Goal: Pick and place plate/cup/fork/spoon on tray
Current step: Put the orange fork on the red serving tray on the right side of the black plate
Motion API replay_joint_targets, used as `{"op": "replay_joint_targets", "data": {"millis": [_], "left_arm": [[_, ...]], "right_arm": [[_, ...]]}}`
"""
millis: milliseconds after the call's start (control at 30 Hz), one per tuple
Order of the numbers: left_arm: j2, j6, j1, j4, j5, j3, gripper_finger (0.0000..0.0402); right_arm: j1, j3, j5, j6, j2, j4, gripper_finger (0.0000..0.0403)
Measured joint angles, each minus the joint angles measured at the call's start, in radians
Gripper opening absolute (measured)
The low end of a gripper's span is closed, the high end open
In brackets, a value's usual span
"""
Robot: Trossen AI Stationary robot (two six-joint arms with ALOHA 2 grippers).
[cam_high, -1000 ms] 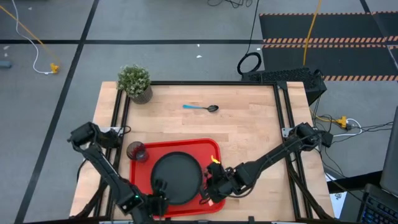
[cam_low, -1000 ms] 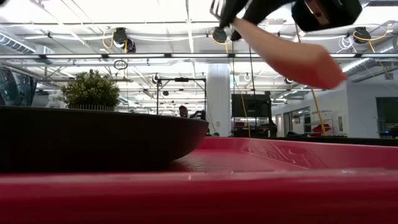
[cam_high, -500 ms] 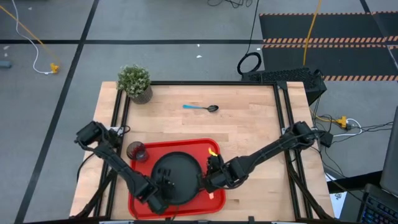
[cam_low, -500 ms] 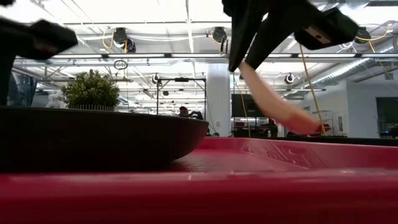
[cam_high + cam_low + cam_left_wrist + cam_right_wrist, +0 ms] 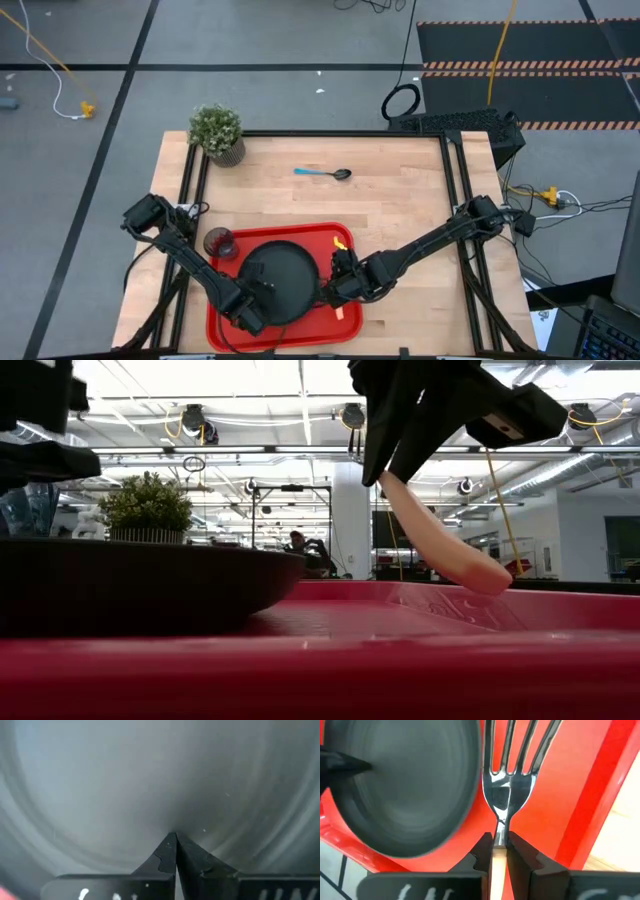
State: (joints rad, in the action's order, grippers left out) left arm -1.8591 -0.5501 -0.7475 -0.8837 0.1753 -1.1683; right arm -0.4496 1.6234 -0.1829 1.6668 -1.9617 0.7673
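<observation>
Right wrist view: right claw (image 5: 499, 851) clamps the fork (image 5: 507, 785), tilted over the tray (image 5: 560, 795).

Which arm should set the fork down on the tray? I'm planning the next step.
The right: its gripper is shut on the fork above the tray. The left gripper is shut over the plate.

From my station, the left wrist view is filled by the plate (image 5: 160, 780); its rim is cut off on every side. In the low view the plate (image 5: 150, 585) runs off the frame edge, and the tray (image 5: 400, 660) rim blocks part of the tray floor. In the high view, the right gripper (image 5: 337, 283) covers most of the fork (image 5: 342, 243); an orange tip shows. The spoon (image 5: 323, 173) bowl detail is probably too small to resolve.
</observation>
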Motion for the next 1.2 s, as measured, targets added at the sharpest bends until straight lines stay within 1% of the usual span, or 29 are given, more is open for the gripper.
{"op": "replay_joint_targets", "data": {"millis": [100,200,333,500,667,833,900,1000,1100,1200], "left_arm": [[0.0,-0.052,0.0,-0.059,-0.002,0.001,0.0017],[0.001,-0.066,0.0,-0.075,-0.002,0.002,0.0019],[0.009,-0.057,0.0,-0.06,-0.002,0.001,0.0013],[0.009,-0.018,-0.008,-0.045,0.0,-0.025,0.0005],[0.016,0.032,-0.029,-0.035,0.013,-0.074,0.0015],[0.073,0.061,-0.048,0.006,0.084,-0.09,0.0018],[0.105,0.077,-0.054,0.031,0.108,-0.091,0.0014],[0.149,0.084,-0.068,0.04,0.136,-0.092,0.0005],[0.186,0.086,-0.085,0.054,0.163,-0.092,0.0004],[0.205,0.085,-0.101,0.063,0.183,-0.092,0.0013]], "right_arm": [[0.001,0.0,0.002,0.022,-0.009,-0.001,0.0023],[0.009,0.0,0.002,0.026,-0.019,-0.026,0.0023],[0.023,0.0,0.003,0.019,-0.027,-0.064,0.0023],[0.037,0.0,0.002,-0.001,-0.029,-0.058,0.0023],[0.038,0.0,-0.004,-0.006,-0.031,-0.059,0.0023],[0.043,0.0,0.012,0.0,-0.064,-0.082,0.0023],[0.05,0.0,0.054,-0.003,-0.084,-0.113,0.0023],[0.059,0.0,0.09,-0.006,-0.101,-0.154,0.0023],[0.07,0.0,0.086,-0.008,-0.1,-0.152,0.0023],[0.081,0.0,0.081,-0.01,-0.1,-0.142,0.0023]]}}
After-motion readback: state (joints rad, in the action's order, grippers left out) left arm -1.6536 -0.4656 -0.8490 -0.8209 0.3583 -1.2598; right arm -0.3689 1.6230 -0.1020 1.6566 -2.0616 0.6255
